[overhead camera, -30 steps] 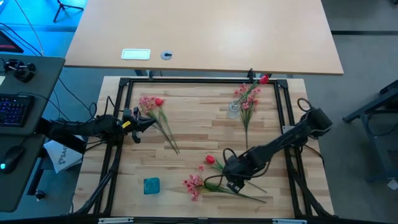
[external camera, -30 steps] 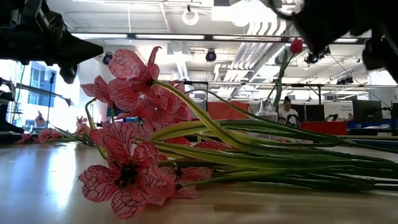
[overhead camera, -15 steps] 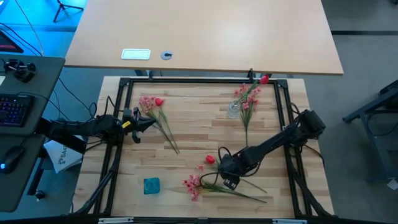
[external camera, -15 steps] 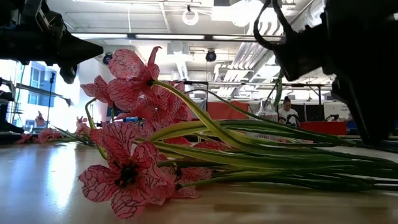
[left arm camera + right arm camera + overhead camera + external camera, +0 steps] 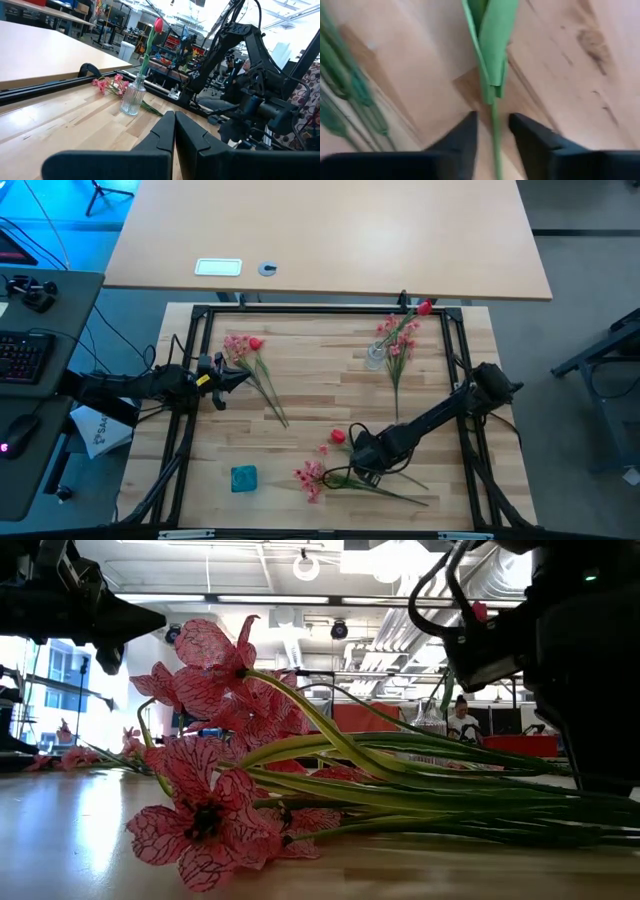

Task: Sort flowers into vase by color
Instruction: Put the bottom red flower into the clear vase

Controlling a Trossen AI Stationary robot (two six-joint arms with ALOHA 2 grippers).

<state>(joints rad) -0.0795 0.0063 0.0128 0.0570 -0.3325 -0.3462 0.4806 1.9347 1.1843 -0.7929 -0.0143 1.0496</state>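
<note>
From above, the right gripper (image 5: 362,456) is low over the near middle of the wooden table (image 5: 330,395), right at the stem of a red-bud flower (image 5: 338,437) that lies just beside a pink spray (image 5: 310,477) with its long stems running toward the right. The left gripper (image 5: 238,376) waits at the table's left side, its fingers pressed together, with another small bunch of pink blossoms and a red bud (image 5: 245,350) lying just beyond it. A clear glass vase (image 5: 376,356) stands near the far right corner holding one red flower (image 5: 424,308), and a further pink spray (image 5: 398,345) lies against it. A small blue object (image 5: 243,478) sits near the front left. At table height, large pink blossoms (image 5: 205,810) fill the foreground with green stems (image 5: 430,795) trailing right, and the dark right arm (image 5: 570,650) comes down behind them. The left wrist view shows its own closed fingers (image 5: 165,132), the ribbed vase (image 5: 132,97) with the red flower (image 5: 158,24) upright in it, and the right arm (image 5: 255,100) farther off. In the right wrist view, the two dark fingers (image 5: 465,137) stand slightly apart with a thin green stem (image 5: 495,135) running between them; whether they press on it cannot be told.
</note>
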